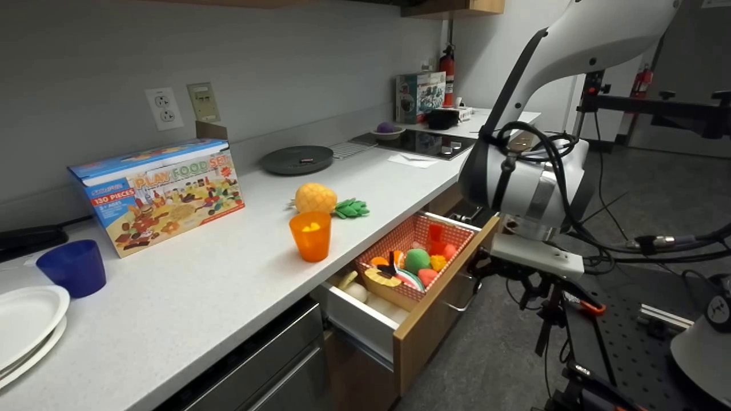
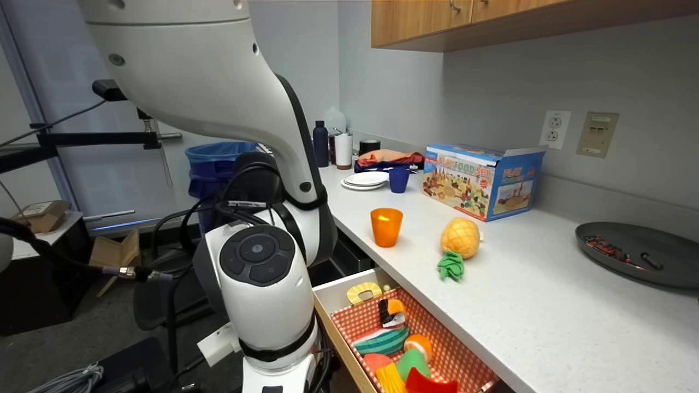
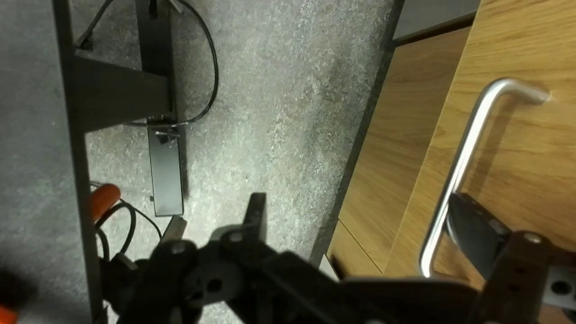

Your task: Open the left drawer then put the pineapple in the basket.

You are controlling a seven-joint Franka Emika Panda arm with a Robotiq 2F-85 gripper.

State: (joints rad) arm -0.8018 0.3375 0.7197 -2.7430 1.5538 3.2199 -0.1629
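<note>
The gripper [image 3: 355, 202] is spread wide: in the wrist view one of its dark fingers [image 3: 474, 225] reaches in between the slim metal handle [image 3: 460, 166] and the wood front behind it, while its counterpart stands well apart over the floor [image 3: 292, 148], so the bar runs between them. Whether finger and bar touch, I cannot tell. The left drawer [image 1: 425, 337] that carries this handle is open below the counter [image 1: 228, 297]. Inside it sits a basket [image 2: 456, 341] lined in red-and-white check, holding toy food, among it a watermelon slice [image 2: 382, 341] and a green piece [image 2: 413, 361].

The pineapple [image 1: 316, 198] lies up on the counter, outside the basket, its green leaves [image 1: 351, 208] toward the front edge. Near it, apart, an orange cup [image 2: 386, 227] stands upright.

Beyond these, a box [image 1: 177, 197] reads "PLAY FOOD SET" in both exterior views; in an exterior view its front also gives "130 PIECES", under a blurred brand name. Farther along the counter, the lettering on a green-and-white carton [image 1: 421, 97] is too small to read, as is the label on the beige wall plate [image 2: 598, 135].
</note>
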